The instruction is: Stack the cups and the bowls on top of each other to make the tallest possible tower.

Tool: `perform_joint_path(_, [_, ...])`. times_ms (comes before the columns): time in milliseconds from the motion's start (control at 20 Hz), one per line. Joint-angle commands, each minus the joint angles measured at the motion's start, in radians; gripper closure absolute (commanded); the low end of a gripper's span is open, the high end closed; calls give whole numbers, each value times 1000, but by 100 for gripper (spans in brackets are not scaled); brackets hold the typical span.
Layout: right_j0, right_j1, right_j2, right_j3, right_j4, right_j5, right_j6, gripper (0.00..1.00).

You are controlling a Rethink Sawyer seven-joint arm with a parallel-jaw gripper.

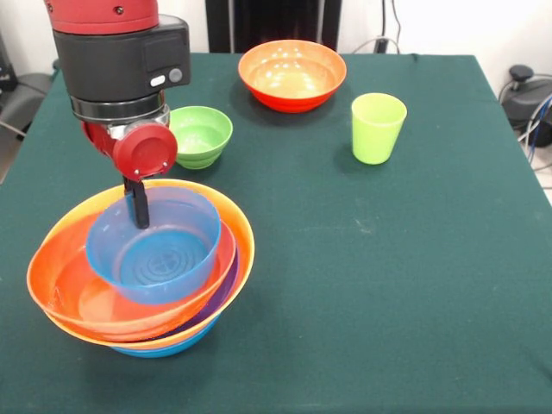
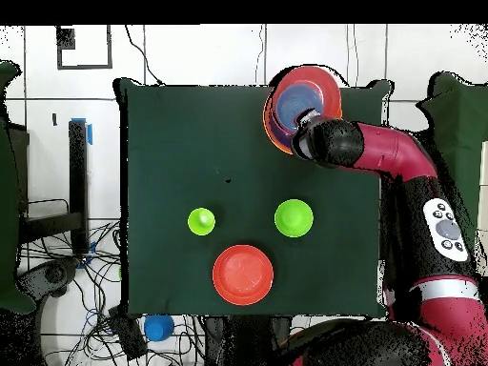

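The gripper (image 1: 138, 211) hangs over the near-left part of the table, one dark finger (image 1: 138, 207) reaching down inside the top blue bowl (image 1: 155, 246) against its far wall — whether the claw is clenched on that wall or released cannot be told, since only this one finger shows below the red round wrist piece. In the overhead view the arm's black end (image 2: 310, 138) covers the edge of the same stack.

The top blue bowl sits tilted in the tower (image 1: 142, 285), leaning toward the left, nested in a red-orange bowl (image 1: 78, 302). Around that lies a big orange bowl (image 1: 241, 237), with a sliver of purple rim (image 1: 226, 291) and another blue bowl (image 1: 159, 349) showing at the bottom. The whole stack rests on the green table (image 1: 388, 285).

Apart from the tower, toward the far side, stand three things — a small lime-green bowl (image 1: 200, 135) just behind the arm's wrist, a red-orange bowl with an orange inside (image 1: 292, 74) near the far edge, and the lime-green cup (image 1: 377, 128), upright, to its right. None of these touches another.

In the overhead view a further blue thing (image 2: 158, 328) lies off the table among cables on the floor.
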Motion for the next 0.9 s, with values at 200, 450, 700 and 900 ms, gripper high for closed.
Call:
perform_joint_path(200, [17,39,70,-73,-64,-77,-186,100])
perform_joint_path(450, [16,45,79,-108,-60,-66,-189,100])
perform_joint_path(700, [30,37,63,-125,-68,-48,-181,100])
perform_joint_path(900, [45,39,44,-152,-72,3,-185,100])
